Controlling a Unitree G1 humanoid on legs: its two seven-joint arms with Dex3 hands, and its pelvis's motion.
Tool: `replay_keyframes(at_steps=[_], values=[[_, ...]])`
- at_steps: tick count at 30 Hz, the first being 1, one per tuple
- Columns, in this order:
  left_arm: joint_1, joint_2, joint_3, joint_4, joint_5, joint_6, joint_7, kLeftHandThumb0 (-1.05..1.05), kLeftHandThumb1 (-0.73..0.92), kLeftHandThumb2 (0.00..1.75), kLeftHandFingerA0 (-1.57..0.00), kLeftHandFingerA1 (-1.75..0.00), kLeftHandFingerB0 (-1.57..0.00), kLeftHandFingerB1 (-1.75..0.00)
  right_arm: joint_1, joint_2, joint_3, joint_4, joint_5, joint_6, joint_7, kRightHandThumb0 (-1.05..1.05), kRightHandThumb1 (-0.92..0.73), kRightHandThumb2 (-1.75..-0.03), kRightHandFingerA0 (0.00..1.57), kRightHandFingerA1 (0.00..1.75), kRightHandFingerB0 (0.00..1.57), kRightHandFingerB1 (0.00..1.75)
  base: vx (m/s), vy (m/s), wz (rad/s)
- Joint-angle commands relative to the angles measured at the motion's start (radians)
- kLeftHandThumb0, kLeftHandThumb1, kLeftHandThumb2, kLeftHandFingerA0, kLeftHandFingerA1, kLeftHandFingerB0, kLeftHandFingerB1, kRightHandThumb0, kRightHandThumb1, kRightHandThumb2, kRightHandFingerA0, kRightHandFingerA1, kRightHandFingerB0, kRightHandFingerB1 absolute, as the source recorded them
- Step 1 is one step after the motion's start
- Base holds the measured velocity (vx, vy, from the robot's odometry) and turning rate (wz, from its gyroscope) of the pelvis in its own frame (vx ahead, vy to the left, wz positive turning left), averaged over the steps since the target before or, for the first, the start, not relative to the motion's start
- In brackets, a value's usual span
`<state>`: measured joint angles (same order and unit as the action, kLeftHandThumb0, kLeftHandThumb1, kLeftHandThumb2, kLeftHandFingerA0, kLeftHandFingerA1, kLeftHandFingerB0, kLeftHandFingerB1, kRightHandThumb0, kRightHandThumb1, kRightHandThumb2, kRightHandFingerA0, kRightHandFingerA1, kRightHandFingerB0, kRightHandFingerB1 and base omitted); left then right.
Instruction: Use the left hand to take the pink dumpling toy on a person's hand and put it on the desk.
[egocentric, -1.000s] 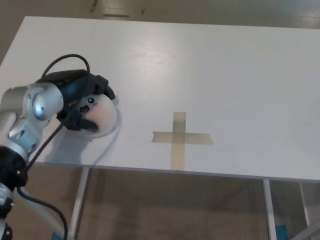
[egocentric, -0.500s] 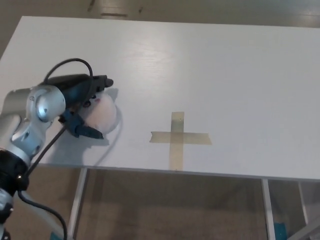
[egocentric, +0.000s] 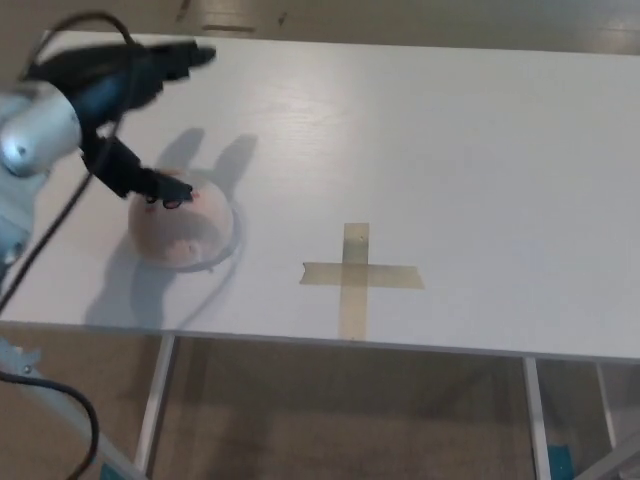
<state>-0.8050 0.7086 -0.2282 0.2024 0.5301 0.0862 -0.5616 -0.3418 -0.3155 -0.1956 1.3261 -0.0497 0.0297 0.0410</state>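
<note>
Left robot hand (egocentric: 125, 110) lifted off pink dumpling toy (egocentric: 180, 228), fingers spread, blurred.

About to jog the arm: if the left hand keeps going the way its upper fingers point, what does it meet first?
Probably nothing: the left hand points right over bare desk; height is unclear.

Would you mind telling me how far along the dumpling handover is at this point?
It looks essentially done: the pink dumpling toy rests on the white desk, left of the tape cross. The left robot hand is open above it, holding nothing, one finger near the toy's top. No person's hand shows. Only pulling the arm clear seems left.
</note>
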Motion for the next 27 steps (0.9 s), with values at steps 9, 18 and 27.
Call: replay_keyframes(at_steps=[9, 18, 27], values=[[0.224, 0.122, 0.349, -0.500, -0.181, -0.041, -0.043, -0.74, 0.40, 0.84, 0.00, 0.00, 0.00, -0.10, 0.004, -0.015, 0.014, 0.003, -0.009, 0.009, -0.001, -0.23, -0.72, -0.62, 0.58, 0.42, 0.51, 0.41, 0.00, 0.000, 0.00], [0.706, -0.078, 0.680, -0.817, -0.406, -0.312, 0.015, -0.38, 0.43, 0.53, -0.33, -0.36, -0.32, -0.31, 0.014, -0.014, 0.032, 0.007, -0.020, 0.009, 0.000, -0.23, -0.72, -0.62, 0.56, 0.42, 0.51, 0.41, 0.00, 0.000, 0.00], [1.178, -0.285, 0.818, -0.923, -0.647, -0.472, -0.064, -0.35, 0.46, 0.54, -0.58, -0.44, -0.49, -0.37, 0.028, -0.010, 0.050, 0.009, -0.030, 0.003, 0.005, -0.23, -0.72, -0.61, 0.56, 0.42, 0.55, 0.42, 0.00, 0.000, 0.00]])
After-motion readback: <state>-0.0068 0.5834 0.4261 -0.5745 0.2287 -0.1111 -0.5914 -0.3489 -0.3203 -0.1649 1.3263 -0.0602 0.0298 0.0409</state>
